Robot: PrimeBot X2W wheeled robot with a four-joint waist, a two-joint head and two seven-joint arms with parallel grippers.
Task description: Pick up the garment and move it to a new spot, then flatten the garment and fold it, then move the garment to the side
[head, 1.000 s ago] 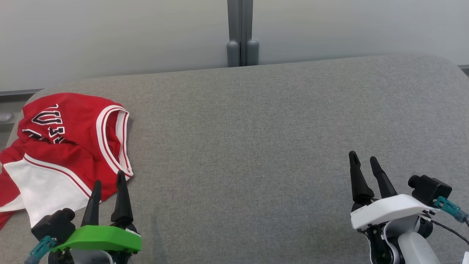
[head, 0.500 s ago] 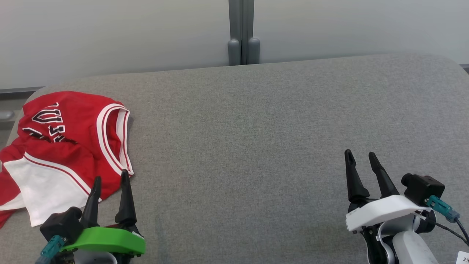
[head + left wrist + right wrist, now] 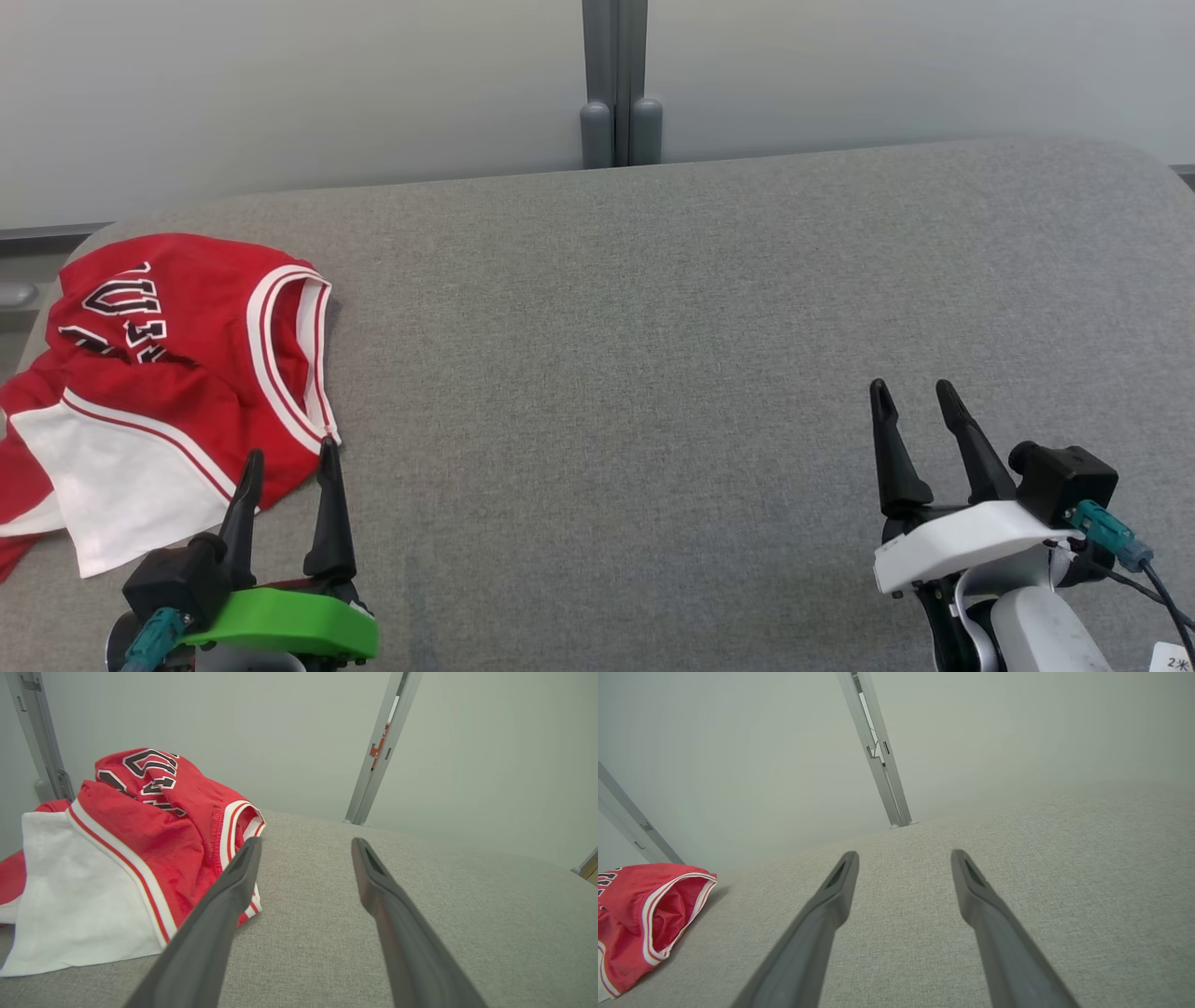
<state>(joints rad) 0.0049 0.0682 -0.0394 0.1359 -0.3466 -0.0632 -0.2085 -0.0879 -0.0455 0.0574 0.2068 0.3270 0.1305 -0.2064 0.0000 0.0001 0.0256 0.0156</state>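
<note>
From the head camera, I see the shirt (image 3: pixel 177 373) lying in a heap at the far left of the grey table (image 3: pixel 653 327). It is red with white bands and a big white patch. My left gripper (image 3: pixel 290 451) is at the lower left, just by the near edge of the shirt. Its 2 fingers are spread apart with nothing between them. My right gripper (image 3: pixel 910 385) is at the lower right, over bare table and well apart from the shirt. Its 2 fingers are also spread and hold nothing. A grey post (image 3: pixel 613 84) stands behind the table, against a pale wall (image 3: pixel 280 93).

From the left wrist camera, the shirt sits to the left. My left finger crosses in front of its red and white hem. I cannot tell if it touches the cloth. The other finger is over bare table. The gap between them is wide and empty.

From the right wrist camera, both fingers point over bare table toward the post. The gap is wide and empty. The shirt is far off at the lower left, with a white-edged opening facing me.
</note>
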